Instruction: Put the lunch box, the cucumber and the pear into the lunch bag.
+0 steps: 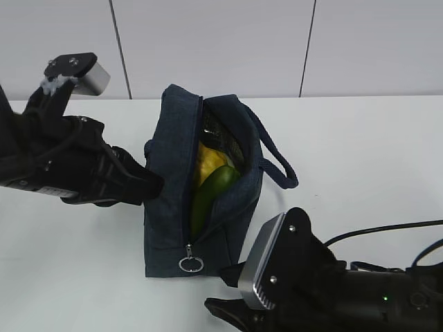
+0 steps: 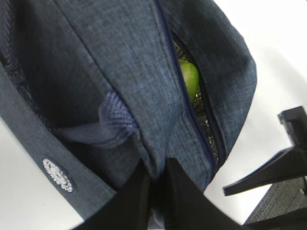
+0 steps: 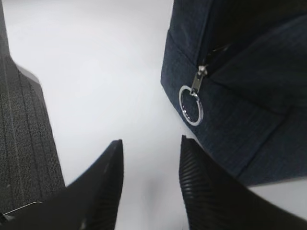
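Note:
The navy lunch bag (image 1: 173,159) stands mid-table with its zipper open. Inside it show the yellow pear (image 1: 210,162) and the green cucumber (image 1: 211,190), whose tip (image 2: 189,79) also peeks through the slit in the left wrist view. The lunch box is not visible in any view. My left gripper (image 1: 151,184) is shut on a fold of the bag's side fabric (image 2: 158,165). My right gripper (image 1: 223,289) is open over bare table just below the bag's near end. The metal ring pull (image 3: 191,104) hangs up and to the left of its fingertips (image 3: 151,143), apart from them.
The bag's loop handle (image 1: 280,162) droops over its right side. A black cable (image 1: 387,228) runs from my right arm above the table at the right. A dark grey textured floor (image 3: 26,143) fills the left edge of the right wrist view. White wall panels stand behind the table.

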Controlling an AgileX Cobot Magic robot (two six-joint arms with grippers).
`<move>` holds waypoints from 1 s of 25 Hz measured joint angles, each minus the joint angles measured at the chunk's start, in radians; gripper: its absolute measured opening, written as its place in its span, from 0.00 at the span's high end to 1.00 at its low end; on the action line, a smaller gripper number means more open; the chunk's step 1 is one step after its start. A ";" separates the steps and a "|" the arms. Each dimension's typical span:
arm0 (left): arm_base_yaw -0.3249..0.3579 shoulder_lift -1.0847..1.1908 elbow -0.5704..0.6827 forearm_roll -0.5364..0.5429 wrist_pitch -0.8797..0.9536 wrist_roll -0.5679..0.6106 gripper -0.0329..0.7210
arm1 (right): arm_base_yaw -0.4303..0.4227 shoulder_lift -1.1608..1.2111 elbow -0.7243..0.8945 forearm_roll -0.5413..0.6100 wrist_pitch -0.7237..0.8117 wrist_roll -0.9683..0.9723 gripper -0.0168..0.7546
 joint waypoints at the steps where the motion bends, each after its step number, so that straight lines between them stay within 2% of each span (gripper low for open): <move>1: 0.000 0.000 0.000 0.000 0.000 0.000 0.95 | 0.000 0.018 -0.010 0.002 0.000 -0.001 0.57; 11: 0.000 0.000 0.000 0.001 0.000 0.000 0.95 | 0.000 0.078 -0.050 0.099 0.000 -0.083 0.57; 25: 0.000 0.000 0.000 0.001 -0.002 0.000 0.95 | 0.000 0.151 -0.116 0.110 0.000 -0.108 0.56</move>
